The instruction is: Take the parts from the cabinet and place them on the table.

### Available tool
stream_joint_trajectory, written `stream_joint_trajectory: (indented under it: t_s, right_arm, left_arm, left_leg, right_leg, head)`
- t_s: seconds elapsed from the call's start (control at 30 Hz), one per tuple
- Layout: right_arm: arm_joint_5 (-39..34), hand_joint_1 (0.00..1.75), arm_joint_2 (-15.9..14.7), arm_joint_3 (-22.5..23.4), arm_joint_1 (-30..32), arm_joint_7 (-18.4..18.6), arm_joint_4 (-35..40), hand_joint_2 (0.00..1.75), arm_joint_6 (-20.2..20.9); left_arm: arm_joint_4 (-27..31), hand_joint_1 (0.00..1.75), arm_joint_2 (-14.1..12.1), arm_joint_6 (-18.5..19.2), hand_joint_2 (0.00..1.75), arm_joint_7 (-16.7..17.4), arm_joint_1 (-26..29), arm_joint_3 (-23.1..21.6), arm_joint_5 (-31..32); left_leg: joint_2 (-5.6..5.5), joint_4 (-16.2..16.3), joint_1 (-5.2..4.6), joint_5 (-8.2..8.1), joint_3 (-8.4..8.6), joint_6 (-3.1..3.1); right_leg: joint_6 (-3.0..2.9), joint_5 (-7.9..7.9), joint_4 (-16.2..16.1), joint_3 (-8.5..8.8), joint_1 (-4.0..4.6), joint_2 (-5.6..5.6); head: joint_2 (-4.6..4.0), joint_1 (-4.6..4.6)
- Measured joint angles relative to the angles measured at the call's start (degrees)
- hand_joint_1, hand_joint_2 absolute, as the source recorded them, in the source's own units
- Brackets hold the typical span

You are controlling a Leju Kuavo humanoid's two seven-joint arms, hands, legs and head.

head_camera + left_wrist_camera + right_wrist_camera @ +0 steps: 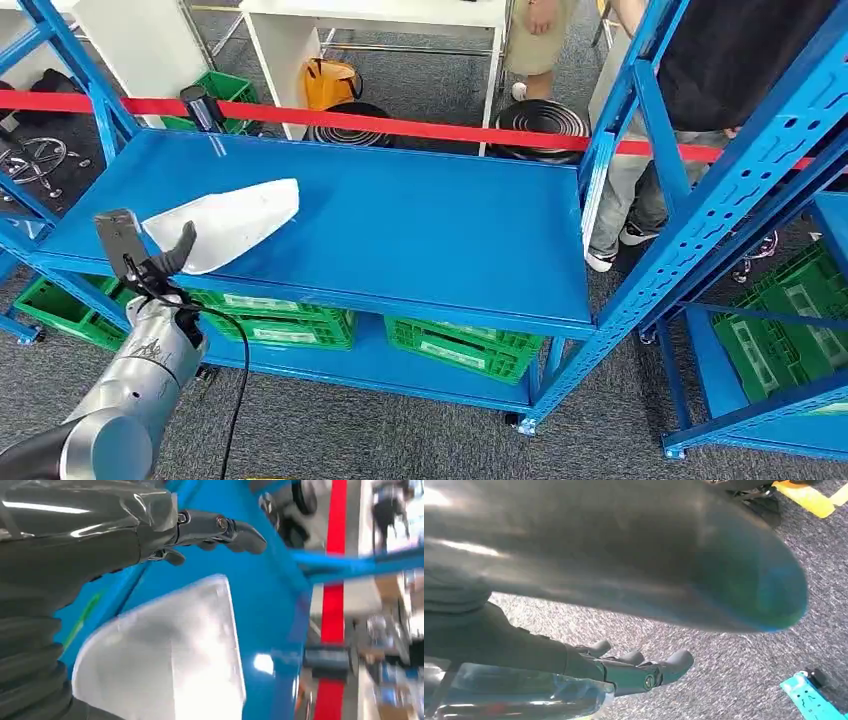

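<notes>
The left robot hand (165,262) reaches up from the lower left of the head view to the front edge of a blue shelf (430,230). Its dark fingers (235,530) are stretched out straight and apart above the near end of a white part (228,222), clasping nothing. In the left wrist view the part (165,650) lies below the extended fingers with blue shelf showing between them, so the hand appears to hover just short of contact, likely lining up for a grasp. Whether any finger touches the part cannot be told.

The white part is a smooth, tapered shell, lying flat on the left half of the shelf, with its narrow end pointing toward the shelf's middle. It lies close to the front edge, probably so the arm can reach it without stretching deep between the blue uprights.

The right robot hand (634,672) hangs low over grey carpet (724,680), fingers loosely extended and holding nothing, seemingly kept out of the way.

Under the shelf, green crates (460,345) sit on a lower level. A red tape (400,127) runs across behind the rack, and a person (700,90) stands beyond it at the right.
</notes>
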State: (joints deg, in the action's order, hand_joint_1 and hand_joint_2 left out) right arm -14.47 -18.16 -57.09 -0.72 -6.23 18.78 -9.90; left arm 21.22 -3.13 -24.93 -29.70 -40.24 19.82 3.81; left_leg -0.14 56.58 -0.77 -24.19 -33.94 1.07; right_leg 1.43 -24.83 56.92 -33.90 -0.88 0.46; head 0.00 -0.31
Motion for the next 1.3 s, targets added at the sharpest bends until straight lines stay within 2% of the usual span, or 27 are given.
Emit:
stream_joint_trajectory:
  t_s: [0.1,0.27,0.47,0.57,0.73,1.0,1.3]
  right_arm:
    - [-0.7,0.0,-0.1,-0.3,0.0,0.0,0.2,0.0,-0.4]
    - [-2.3,0.0,-0.2,-1.1,0.1,0.1,0.5,0.0,-1.0]
    - [-3.9,0.0,-0.3,-2.0,0.4,0.3,0.6,0.0,-1.6]
    - [-4.3,0.0,-0.4,-2.5,0.4,0.3,0.7,0.0,-1.8]
    - [-4.5,0.0,-0.4,-2.8,0.4,0.3,0.7,0.0,-2.0]
    - [-5.1,0.0,-0.4,-3.6,0.4,0.4,0.9,0.0,-2.6]
    - [-5.7,0.0,-0.4,-4.3,0.3,0.4,1.2,0.0,-2.7]
  left_arm:
    - [0.0,0.0,0.0,-1.0,1.75,0.4,0.0,-0.4,-2.9]
    - [-0.1,0.0,0.0,-2.1,1.75,3.0,-0.1,-0.5,-9.5]
    - [-0.9,0.0,-0.1,-0.9,1.75,10.3,-0.2,-1.9,-12.5]
    - [-1.3,0.0,-0.1,-0.2,1.75,11.9,-0.2,-2.8,-12.9]
    - [-1.7,0.0,-0.3,0.8,1.75,12.8,-0.2,-3.8,-12.9]
    - [-1.7,0.0,-0.7,6.6,1.75,11.5,0.6,-7.4,-12.9]
    - [-1.7,0.0,-1.0,6.7,1.75,10.7,0.9,-9.7,-14.4]
  left_leg:
    - [-0.02,0.0,0.0,0.0,-0.01,0.0]
    - [0.0,0.0,0.0,0.0,0.0,0.0]
    - [0.0,0.0,0.0,0.0,-0.01,0.0]
    - [0.0,0.0,0.0,0.0,-0.01,0.0]
    - [0.0,0.0,0.0,0.0,-0.01,0.0]
    - [-0.32,0.0,0.0,0.06,-0.1,0.02]
    - [-0.65,0.0,0.01,0.22,-0.17,-0.02]
  right_leg:
    - [0.0,0.0,0.0,0.0,0.0,-0.01]
    - [0.0,0.0,0.0,0.0,0.0,0.0]
    - [0.0,0.0,0.0,0.0,0.0,0.0]
    - [0.0,0.0,0.0,0.0,0.0,-0.01]
    - [0.0,0.0,0.0,0.0,0.0,-0.01]
    - [0.02,-0.02,0.0,-0.03,0.01,-0.25]
    - [0.01,-0.01,0.0,-0.01,0.0,-0.54]
  head:
    - [0.0,0.0]
    - [0.0,-0.02]
    - [0.0,0.0]
    - [0.0,0.0]
    - [0.0,0.0]
    - [0.0,0.0]
    - [0.0,0.0]
